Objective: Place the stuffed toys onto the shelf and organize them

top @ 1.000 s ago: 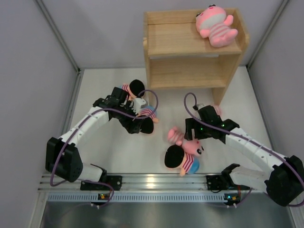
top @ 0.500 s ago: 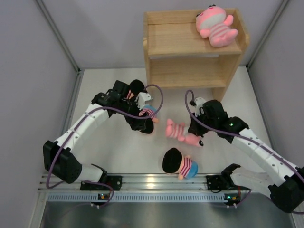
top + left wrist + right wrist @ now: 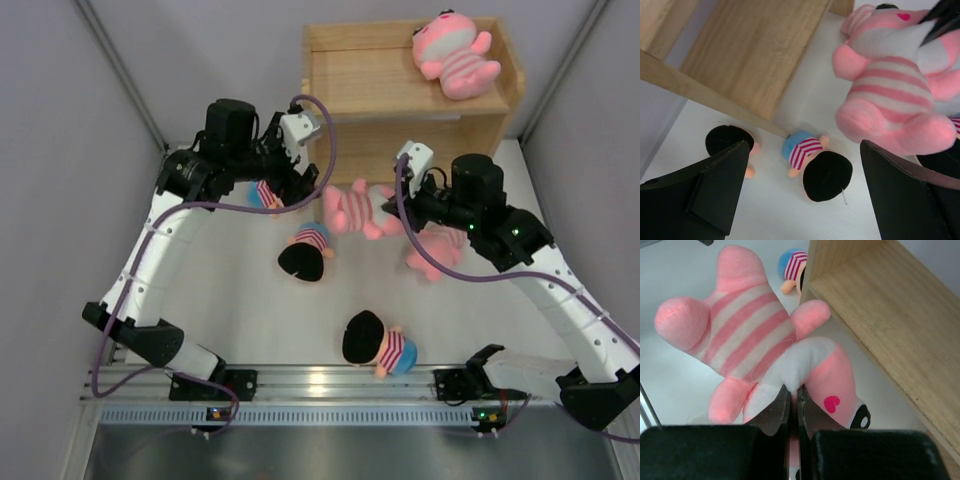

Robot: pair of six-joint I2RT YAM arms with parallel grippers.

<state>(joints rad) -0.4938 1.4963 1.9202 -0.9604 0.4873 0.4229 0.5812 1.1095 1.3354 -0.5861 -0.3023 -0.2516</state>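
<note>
left gripper (image 3: 300, 178): fingers spread wide with nothing between them, raised in front of the left side panel of the shelf (image 3: 370, 90).
first doll (image 3: 262, 193): on the table (image 3: 225, 300) just below the left gripper and partly hidden by that arm; blue shorts and striped shirt show.
second doll (image 3: 305, 252): lying on the table on the near side of the left gripper, apart from it, black hair toward the arm bases.
held pink toy (image 3: 747, 340): hanging in the air between the two grippers, in front of the shelf's lower tier, legs pointing toward the left gripper.
third doll (image 3: 377, 341): on the table well to the near side of both grippers, close to the base rail.
right gripper (image 3: 794, 400): fingers pinched tight on the white muzzle of the held pink toy.
loose pink toy (image 3: 435, 250): on the table beneath the right arm, just behind its gripper.
shelved pink toy (image 3: 455, 50): on the shelf's top tier at its right end, well beyond the right gripper.
</note>
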